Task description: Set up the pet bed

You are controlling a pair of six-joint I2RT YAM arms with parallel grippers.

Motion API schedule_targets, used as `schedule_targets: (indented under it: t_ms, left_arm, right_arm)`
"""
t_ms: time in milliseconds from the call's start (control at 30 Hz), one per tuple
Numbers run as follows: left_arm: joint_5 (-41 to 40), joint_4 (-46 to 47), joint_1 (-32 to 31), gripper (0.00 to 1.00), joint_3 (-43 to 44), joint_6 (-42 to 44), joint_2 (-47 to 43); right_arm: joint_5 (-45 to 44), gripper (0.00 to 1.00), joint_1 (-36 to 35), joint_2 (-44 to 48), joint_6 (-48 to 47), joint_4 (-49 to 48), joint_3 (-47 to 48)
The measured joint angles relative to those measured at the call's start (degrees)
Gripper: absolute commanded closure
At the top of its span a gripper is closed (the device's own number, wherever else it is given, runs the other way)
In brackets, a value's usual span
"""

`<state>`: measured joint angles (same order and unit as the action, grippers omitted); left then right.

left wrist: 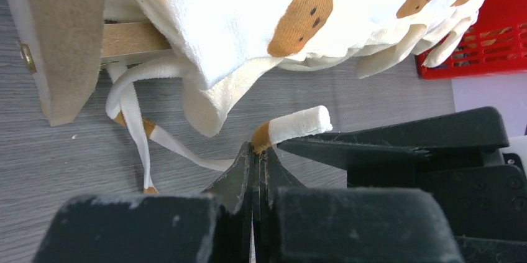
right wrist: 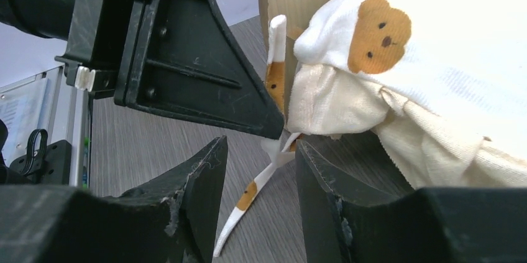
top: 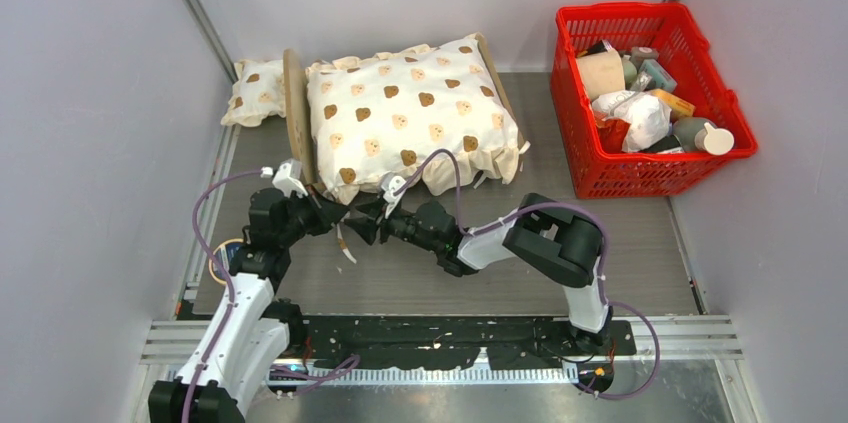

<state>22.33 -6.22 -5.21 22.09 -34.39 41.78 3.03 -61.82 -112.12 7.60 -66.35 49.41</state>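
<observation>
The pet bed (top: 294,113) is a light-wood frame at the back left, its headboard (left wrist: 68,45) standing on the left. A cream bear-print cushion (top: 410,118) lies on top of it and hides its base. At the cushion's near left corner, my left gripper (top: 335,221) is shut on a white-and-brown tie strap (left wrist: 298,124), whose end sticks out past the jaw tips (left wrist: 258,148). Facing it from the right, my right gripper (top: 365,223) is open. Its jaws (right wrist: 261,148) face the free end of the strap (right wrist: 248,194) in my left gripper.
A small bear-print pillow (top: 252,91) lies behind the headboard at the far left. A red basket (top: 640,183) with several items stands at the right. Grey walls close in on both sides.
</observation>
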Motion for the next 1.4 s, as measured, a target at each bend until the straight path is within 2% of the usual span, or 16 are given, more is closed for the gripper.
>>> schedule_targets:
  t_ms: [200,467,700,767,867,933,1000,1067,1133,1300,1400]
  left_arm:
    - [-1.27,-0.17,0.00,1.00,0.00,-1.95,-0.68]
    - [-2.34,-0.98,0.07,1.00,0.07,-4.24,-1.20]
    - [-2.29,-0.87,0.02,1.00,0.07,-6.21,-1.46]
    - [-2.21,-0.87,0.02,1.00,0.07,-7.10,-1.46]
    - [-2.21,-0.90,0.02,0.99,0.07,-7.52,-1.46]
    - [-2.25,-0.85,0.02,0.85,0.07,-7.72,-1.60]
    - [-2.40,-1.03,0.02,0.65,0.07,-7.96,-1.97]
    - [-3.30,-1.88,-0.02,0.55,0.13,-8.17,-2.34]
    - [-4.98,-3.32,-0.02,0.53,0.46,-7.39,-2.36]
    - [-14.10,-7.93,-0.02,0.61,2.89,-1.86,-2.49]
    - [-18.62,-7.15,-0.02,0.67,2.62,1.53,-2.67]
  right_arm:
    - [-0.26,0.47,-0.66,-1.60,-0.22,-3.54,0.02]
    - [-1.44,0.47,-1.14,-4.66,-0.98,-3.67,3.06]
    - [-1.90,0.50,-1.25,-6.84,-1.38,-3.58,4.50]
    - [-1.95,0.60,-1.25,-7.30,-1.53,-3.37,4.72]
    - [-2.97,0.91,-1.25,-7.52,-1.90,-3.23,4.72]
    - [-3.56,0.94,-1.22,-7.52,-2.47,-3.65,4.68]
    - [-4.09,0.95,-1.25,-7.52,-2.56,-4.44,4.22]
    - [-4.63,0.95,-1.42,-7.50,-2.67,-4.79,3.67]
    - [-5.16,0.95,-1.44,-7.37,-2.69,-3.63,3.43]
    - [-6.25,0.95,-1.51,-4.07,-1.38,3.76,3.34]
    - [-6.54,0.95,-1.64,-2.43,-0.20,5.33,3.34]
